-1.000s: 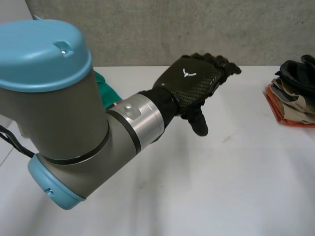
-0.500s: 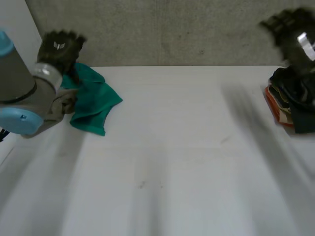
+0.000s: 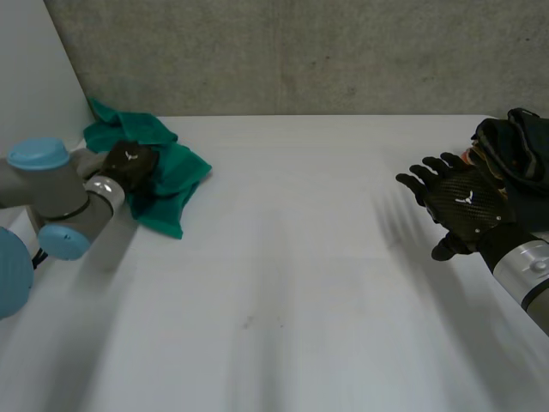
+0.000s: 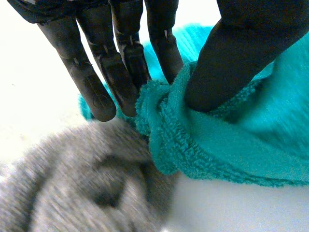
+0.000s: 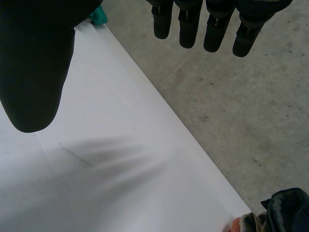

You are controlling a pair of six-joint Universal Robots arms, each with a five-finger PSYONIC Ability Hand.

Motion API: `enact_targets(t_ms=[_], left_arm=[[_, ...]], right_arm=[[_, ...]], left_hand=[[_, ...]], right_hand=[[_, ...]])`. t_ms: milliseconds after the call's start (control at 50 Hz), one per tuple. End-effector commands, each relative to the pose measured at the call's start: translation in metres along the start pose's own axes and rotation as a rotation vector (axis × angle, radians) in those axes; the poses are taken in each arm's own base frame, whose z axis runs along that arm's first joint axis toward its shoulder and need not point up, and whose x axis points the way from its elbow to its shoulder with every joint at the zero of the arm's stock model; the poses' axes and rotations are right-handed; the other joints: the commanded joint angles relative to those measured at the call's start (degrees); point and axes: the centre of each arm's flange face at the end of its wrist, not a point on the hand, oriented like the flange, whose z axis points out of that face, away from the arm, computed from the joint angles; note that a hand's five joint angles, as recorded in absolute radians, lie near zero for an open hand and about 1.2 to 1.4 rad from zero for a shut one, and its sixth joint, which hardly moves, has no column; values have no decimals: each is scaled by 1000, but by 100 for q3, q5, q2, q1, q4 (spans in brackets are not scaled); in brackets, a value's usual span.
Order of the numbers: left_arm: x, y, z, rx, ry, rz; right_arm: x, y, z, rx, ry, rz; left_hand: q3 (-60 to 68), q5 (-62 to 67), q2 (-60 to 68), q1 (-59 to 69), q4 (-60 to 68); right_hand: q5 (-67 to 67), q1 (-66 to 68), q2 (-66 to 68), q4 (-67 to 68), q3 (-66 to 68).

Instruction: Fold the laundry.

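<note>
Fingers point(image 4: 99, 92) of the left hand point(image 3: 130, 163) close toward the thumb point(image 4: 231, 53) with a bunched ridge of the teal towel point(image 3: 178, 176) pinched between them, so this hand is clamped on the cloth near one edge of the heap. The towel lies crumpled at the far left corner of the white table point(image 3: 283, 257), close to the wall. A grey cloth point(image 4: 63, 179) lies against it just beyond the fingertips. The right hand point(image 3: 459, 206) hovers over the table's right side with its fingers straight and spread, holding nothing, just beside a pile of dark clothes point(image 3: 515, 142).

The towel looks like looped terry: soft, light, limp and grippy rather than slick. It should neither slip nor tear, but lifted by a mid-fold pinch it will likely sag and may drag the grey cloth along. A better hold is probably two corners of one hem, one per hand, once the heap is spread flat. Its corners cannot be made out in the bunch.
</note>
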Motion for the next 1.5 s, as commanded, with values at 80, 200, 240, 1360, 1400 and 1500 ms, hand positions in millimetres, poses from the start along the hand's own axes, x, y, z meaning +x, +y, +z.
enact_targets(t_ms=[80, 200, 240, 1360, 1400, 1500], left_arm=[[11, -132, -54, 162, -31, -202], [54, -221, -121, 323, 133, -458], [84, -238, -143, 335, 229, -541], [93, -79, -92, -13, 382, -202], [93, -83, -96, -10, 383, -209], [89, -94, -104, 3, 378, -232]], right_arm=[[16, -15, -3, 12, 104, -28], [29, -29, -7, 31, 187, -53], [31, -31, -8, 28, 204, -55], [-131, -37, -82, -306, -425, 123], [-138, -30, -81, -325, -437, 121], [-141, -16, -70, -313, -377, 95]], left_hand=[[1265, 1450, 1310, 1653, 1145], [1265, 1450, 1310, 1653, 1145], [1265, 1450, 1310, 1653, 1145], [-5310, -5124, -5264, -4921, -5430], [-5310, -5124, -5264, -4921, -5430], [-5276, -5091, -5231, -4888, -5397]], right_hand=[[-289, -338, -255, -223, -224], [-289, -338, -255, -223, -224], [-289, -338, -255, -223, -224], [-46, -96, -12, 19, 18], [324, 275, 358, 390, 389], [1397, 1348, 1431, 1463, 1462]])
